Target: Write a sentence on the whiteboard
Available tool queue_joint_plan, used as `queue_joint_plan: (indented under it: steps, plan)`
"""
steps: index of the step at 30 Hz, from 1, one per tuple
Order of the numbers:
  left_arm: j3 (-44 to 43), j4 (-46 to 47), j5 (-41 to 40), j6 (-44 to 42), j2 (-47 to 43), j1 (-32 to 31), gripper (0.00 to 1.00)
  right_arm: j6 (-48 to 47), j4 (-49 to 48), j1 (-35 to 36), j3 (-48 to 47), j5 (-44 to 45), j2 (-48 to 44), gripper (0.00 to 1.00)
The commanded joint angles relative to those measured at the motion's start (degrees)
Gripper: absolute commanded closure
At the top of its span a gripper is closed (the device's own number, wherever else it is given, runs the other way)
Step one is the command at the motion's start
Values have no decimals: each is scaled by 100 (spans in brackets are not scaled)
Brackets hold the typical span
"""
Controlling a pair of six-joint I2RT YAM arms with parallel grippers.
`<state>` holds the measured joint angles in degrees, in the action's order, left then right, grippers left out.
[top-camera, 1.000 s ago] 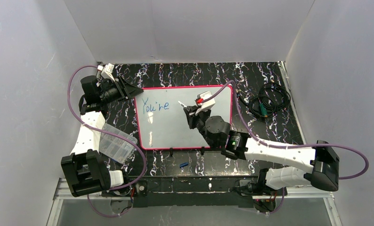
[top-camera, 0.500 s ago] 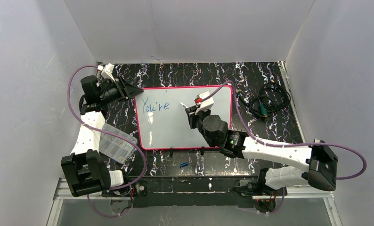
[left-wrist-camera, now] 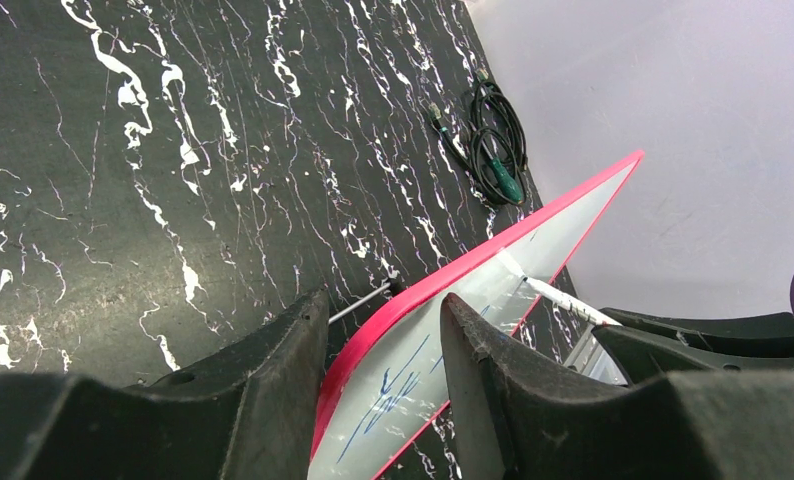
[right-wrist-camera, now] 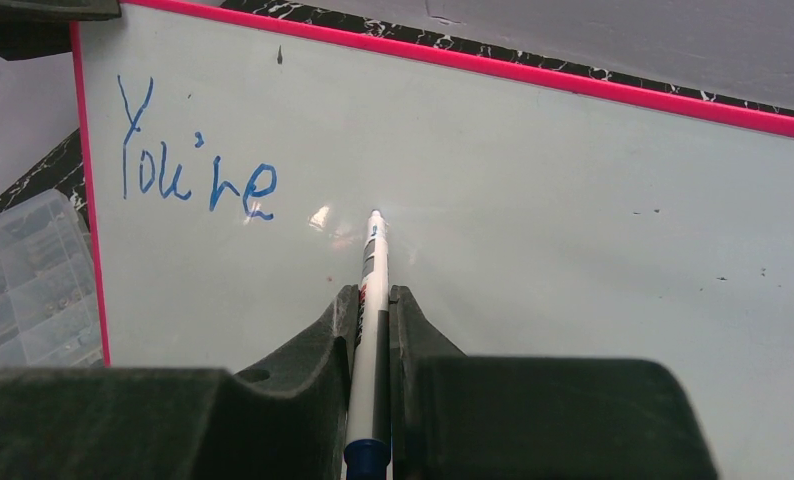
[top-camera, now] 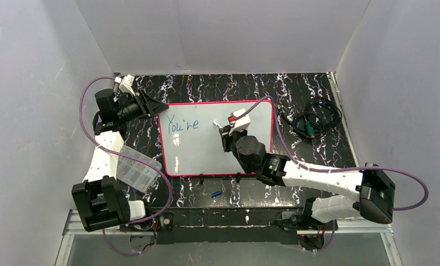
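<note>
Marker (right-wrist-camera: 371, 285) pinched tight in right gripper (right-wrist-camera: 373, 310), tip at 3 o'clock of the half-done sentence (right-wrist-camera: 178, 182); left gripper (left-wrist-camera: 383, 305) clamps the whiteboard's (top-camera: 206, 155) 10 o'clock corner. Leave a word gap, press lightly.

You see the whole tabletop (top-camera: 206, 86) steeply from above and behind. The left wrist camera skims low along the whiteboard (top-camera: 201, 152) edge, and the right wrist camera faces it closely. All three share it.

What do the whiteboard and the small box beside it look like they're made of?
Whiteboard: smooth glossy white sheet, probably coated plastic or melamine, since it shows glare spots; its pink-red frame looks plastic. Box: clear rigid plastic, as its inner dividers show through.
</note>
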<state>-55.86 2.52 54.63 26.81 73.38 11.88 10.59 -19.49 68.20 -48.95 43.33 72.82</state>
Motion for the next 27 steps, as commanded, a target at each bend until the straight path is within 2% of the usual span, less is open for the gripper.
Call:
queue_joint_plan:
  steps: [1,14,27]
  plan:
    - [-4,-74,216,-34,-153,-39,57,8,-315,-68,-33,103,101,99]
    - [10,-61,223,-26,-156,-45,57,198,-121,-81,65,-308,145,99]
    - [5,-45,223,-13,-161,-45,57,364,162,-79,242,-203,-173,99]
